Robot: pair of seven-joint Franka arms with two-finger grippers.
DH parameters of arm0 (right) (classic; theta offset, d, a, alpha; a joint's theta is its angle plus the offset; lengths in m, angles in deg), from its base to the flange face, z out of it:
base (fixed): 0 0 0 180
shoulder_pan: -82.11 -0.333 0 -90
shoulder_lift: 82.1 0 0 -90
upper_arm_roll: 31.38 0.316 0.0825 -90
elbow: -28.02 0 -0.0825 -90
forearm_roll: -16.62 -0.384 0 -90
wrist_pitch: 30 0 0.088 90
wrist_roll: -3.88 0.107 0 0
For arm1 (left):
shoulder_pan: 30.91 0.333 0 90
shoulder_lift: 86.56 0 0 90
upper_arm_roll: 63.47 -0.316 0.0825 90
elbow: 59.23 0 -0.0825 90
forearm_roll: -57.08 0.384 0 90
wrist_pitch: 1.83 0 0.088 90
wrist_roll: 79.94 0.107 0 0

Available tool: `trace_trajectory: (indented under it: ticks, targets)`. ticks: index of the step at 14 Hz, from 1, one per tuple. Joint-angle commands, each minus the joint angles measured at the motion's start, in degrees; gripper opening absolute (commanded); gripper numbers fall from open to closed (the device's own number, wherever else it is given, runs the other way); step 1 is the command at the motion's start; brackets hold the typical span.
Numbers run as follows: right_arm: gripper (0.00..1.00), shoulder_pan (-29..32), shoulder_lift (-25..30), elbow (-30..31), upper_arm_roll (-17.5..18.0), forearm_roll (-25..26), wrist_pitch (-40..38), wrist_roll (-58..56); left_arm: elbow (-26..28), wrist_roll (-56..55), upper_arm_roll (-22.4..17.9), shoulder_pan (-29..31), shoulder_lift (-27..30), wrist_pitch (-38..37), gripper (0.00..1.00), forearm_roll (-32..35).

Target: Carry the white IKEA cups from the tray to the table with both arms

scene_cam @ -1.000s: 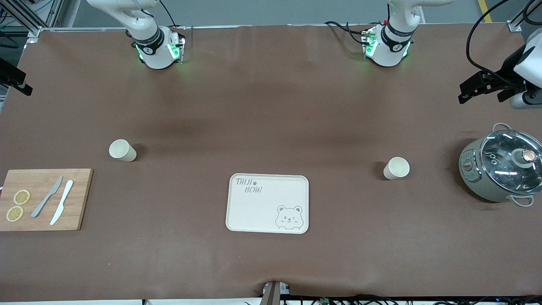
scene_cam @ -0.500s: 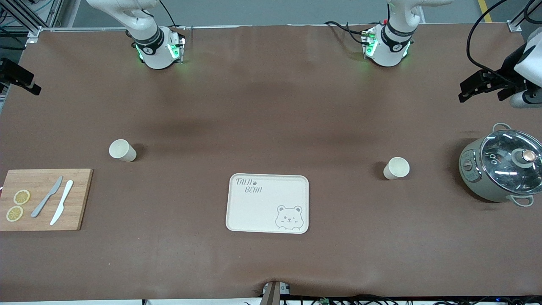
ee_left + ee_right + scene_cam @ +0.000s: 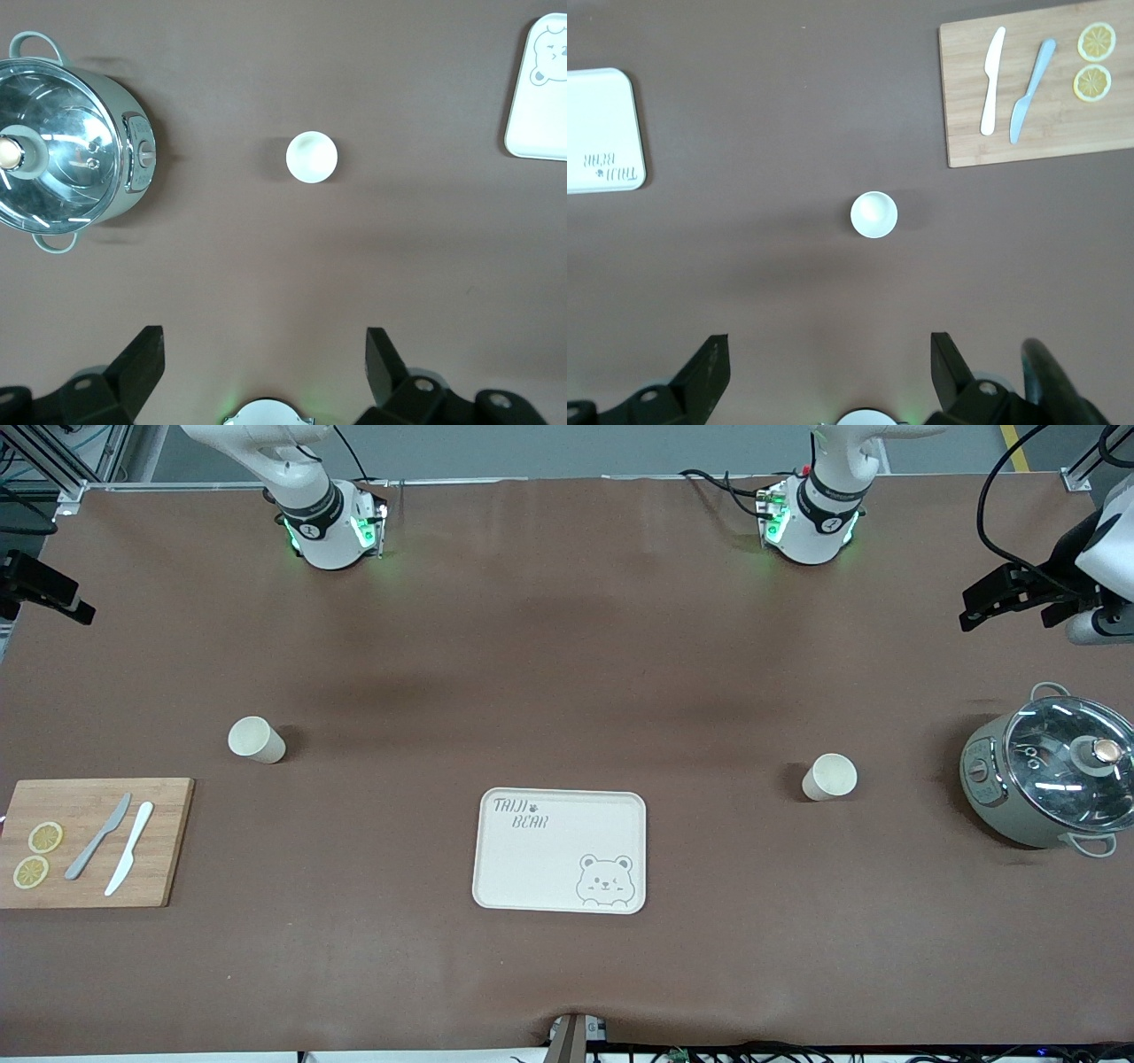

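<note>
- One cup (image 3: 256,739) stands upright on the table (image 3: 567,646), at about ten o'clock from the tray (image 3: 560,850); the other cup (image 3: 829,776) stands at about two o'clock from it. Both are well apart from the tray, which is bare.
- Judged from this, both cups are already off the tray.
- Risk: an arm reaching in again could tip a light cup or knock it toward the cutting board (image 3: 93,841) or the pot (image 3: 1045,771).
- The right gripper (image 3: 824,376) hangs high over the table with fingers apart and nothing held; its cup (image 3: 873,214) is at twelve o'clock in the right wrist view.
- The left gripper (image 3: 264,376) likewise hangs high, spread and empty, with its cup (image 3: 311,157) at twelve o'clock.
</note>
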Motion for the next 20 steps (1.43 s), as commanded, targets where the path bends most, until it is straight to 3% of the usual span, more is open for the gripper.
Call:
trace_trajectory:
  ticks: [1, 7, 11, 20]
  targets:
    - [1.0, -0.2, -0.5, -1.5, -0.1, 0.9, -1.2, -1.6, -1.2, 0.9, 0.2, 0.4, 0.7, -1.1, 1.0, -0.5]
    - [1.0, -0.4, -0.6, -1.7, -0.1, 1.1, -1.1, 0.3, -4.2, 0.7, 0.1, 0.4, -0.8, -1.2, 1.0, -0.4]
    - [1.0, -0.2, -0.6, -1.7, -0.1, 1.0, -1.1, 0.3, -4.2, 0.4, 0.2, 0.1, -0.8, -1.2, 1.0, 2.9]
    - [1.0, -0.1, -0.6, -1.5, -0.1, 1.0, -1.2, 0.3, -4.3, 0.3, 0.3, 0.0, -0.5, -2.3, 1.0, 3.1]
